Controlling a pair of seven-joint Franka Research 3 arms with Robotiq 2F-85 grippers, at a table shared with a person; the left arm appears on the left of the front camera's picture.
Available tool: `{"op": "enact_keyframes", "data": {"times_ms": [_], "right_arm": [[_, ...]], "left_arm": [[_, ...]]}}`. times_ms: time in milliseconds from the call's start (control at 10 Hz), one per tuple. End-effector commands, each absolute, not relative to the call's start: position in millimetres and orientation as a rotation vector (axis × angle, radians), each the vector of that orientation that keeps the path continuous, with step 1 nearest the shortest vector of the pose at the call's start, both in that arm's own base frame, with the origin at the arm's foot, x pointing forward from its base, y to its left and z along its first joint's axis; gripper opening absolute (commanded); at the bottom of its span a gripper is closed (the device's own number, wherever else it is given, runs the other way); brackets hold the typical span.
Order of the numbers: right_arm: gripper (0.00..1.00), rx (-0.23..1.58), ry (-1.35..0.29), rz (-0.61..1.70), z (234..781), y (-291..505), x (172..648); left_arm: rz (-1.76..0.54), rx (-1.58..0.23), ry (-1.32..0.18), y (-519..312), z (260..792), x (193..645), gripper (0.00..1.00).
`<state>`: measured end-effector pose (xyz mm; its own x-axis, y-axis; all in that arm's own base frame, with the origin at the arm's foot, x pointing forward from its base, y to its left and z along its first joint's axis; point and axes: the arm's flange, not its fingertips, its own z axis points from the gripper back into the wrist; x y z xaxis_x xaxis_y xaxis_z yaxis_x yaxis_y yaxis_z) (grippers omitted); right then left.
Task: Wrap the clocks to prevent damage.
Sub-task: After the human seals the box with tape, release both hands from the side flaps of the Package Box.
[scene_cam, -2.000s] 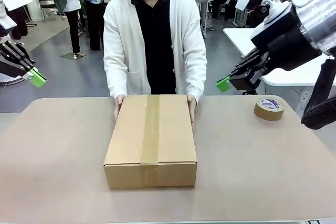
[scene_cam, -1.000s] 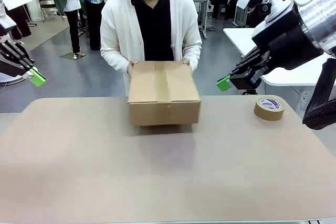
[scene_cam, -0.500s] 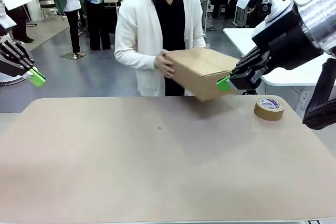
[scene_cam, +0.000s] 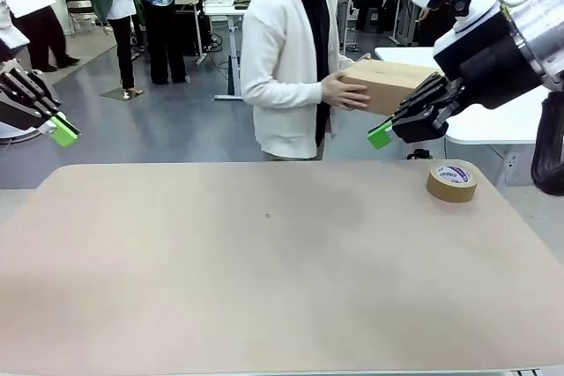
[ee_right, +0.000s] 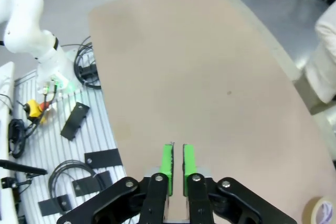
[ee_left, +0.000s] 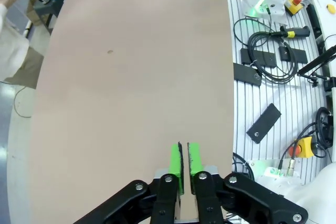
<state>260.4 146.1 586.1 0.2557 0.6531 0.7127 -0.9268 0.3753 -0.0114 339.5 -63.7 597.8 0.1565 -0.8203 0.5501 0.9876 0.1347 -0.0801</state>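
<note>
Cardboard box (scene_cam: 392,84) is held off the table by the person, beyond the far right edge.

Brown and sealed, it is gripped in the person's hand (scene_cam: 342,91) just behind the right gripper (scene_cam: 381,136); the wrapped clocks themselves cannot be seen. The tan table (scene_cam: 264,288) carries a brown tape roll (scene_cam: 452,181) near its far right corner. Both the left gripper (ee_left: 184,160) and the right one are raised above the table, green pads nearly pressed together on nothing, a thin slit between them.
</note>
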Motion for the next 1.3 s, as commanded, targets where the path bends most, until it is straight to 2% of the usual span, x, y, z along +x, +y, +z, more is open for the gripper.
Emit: {"op": "enact_keyframes", "data": {"times_ms": [0, 100, 200, 300, 400, 500, 600, 800, 900, 1000, 1200], "right_arm": [[1.0, 0.534, -0.667, 1.168, 590.9, 137.7, 277.3], [0.64, 0.532, -0.662, 1.162, 590.5, 136.6, 280.7], [1.0, 0.537, -0.653, 1.164, 590.2, 135.2, 282.5], [0.85, 0.538, -0.642, 1.172, 589.6, 133.9, 282.1], [1.0, 0.536, -0.635, 1.177, 589.8, 133.8, 282.2], [1.0, 0.533, -0.63, 1.18, 590.7, 134.2, 282.4], [1.0, 0.528, -0.622, 1.186, 591.0, 134.5, 282.5], [0.97, 0.495, -0.576, 1.207, 587.9, 134.8, 281.4], [0.99, 0.457, -0.595, 1.209, 589.8, 135.1, 281.7], [0.99, 0.446, -0.602, 1.215, 596.9, 134.5, 283.0], [0.99, 0.648, -0.713, 1.459, 625.6, 108.8, 312.4]], "left_arm": [[-1.379, -0.5, -0.418, -64.5, 601.3, 343.6, 0.6], [-1.385, -0.504, -0.405, -64.1, 603.9, 347.6, 0.63], [-1.393, -0.5, -0.396, -63.3, 603.8, 349.0, 0.72], [-1.397, -0.501, -0.393, -62.2, 600.8, 346.5, 1.0], [-1.404, -0.494, -0.38, -62.0, 599.7, 346.5, 1.0], [-1.409, -0.49, -0.372, -61.5, 600.8, 347.7, 1.0], [-1.411, -0.488, -0.368, -61.4, 602.1, 349.0, 0.7], [-1.407, -0.489, -0.364, -61.3, 599.2, 346.5, 0.9], [-1.416, -0.483, -0.384, -62.0, 602.1, 348.0, 0.99], [-1.419, -0.527, -0.432, -62.7, 609.5, 352.2, 0.99], [-1.505, -0.835, -0.582, -50.7, 622.2, 375.5, 0.99]]}}
